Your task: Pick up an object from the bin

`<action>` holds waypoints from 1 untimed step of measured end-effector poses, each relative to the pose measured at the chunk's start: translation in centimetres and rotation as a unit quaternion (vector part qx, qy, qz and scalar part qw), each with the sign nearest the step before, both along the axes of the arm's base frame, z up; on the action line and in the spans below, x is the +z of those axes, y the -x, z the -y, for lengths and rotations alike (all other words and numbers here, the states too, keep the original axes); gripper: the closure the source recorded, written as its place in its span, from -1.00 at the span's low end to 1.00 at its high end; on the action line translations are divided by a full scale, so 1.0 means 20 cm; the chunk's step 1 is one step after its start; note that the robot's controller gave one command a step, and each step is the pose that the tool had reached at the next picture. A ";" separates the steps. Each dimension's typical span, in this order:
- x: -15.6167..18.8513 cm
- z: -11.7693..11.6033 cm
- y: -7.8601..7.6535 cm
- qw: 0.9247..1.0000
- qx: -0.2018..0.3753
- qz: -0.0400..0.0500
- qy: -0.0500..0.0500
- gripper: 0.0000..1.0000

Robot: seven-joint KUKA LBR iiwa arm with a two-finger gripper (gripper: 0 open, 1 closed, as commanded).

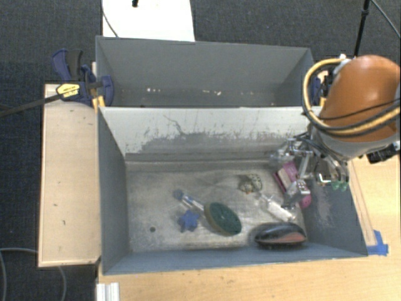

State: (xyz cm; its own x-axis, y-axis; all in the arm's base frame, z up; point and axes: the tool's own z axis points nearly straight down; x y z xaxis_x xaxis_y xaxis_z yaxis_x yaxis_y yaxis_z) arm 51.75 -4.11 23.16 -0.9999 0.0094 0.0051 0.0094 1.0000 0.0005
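Observation:
My gripper [299,167] hangs low at the right end of the bin, close to the right wall. A pink and magenta block-like thing [287,179] lies right under and beside it, partly hidden by the gripper's metal parts. Whether the gripper touches it I cannot tell. A clear, silvery piece [276,207] lies just in front of the gripper on the floor. A black oval thing with a red stripe [280,235] rests at the front wall, below the gripper.
A small brownish metal tangle [250,182] lies mid-floor. Further left are a dark green round disc [223,219], a blue toy figure [188,220] and a short blue and white stick [186,198]. The arm's orange cover and cables overhang the right rim.

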 end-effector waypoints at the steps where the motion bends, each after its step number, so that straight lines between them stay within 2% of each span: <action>1: -0.64 -0.27 -0.20 1.000 0.019 0.000 -0.001 -1.00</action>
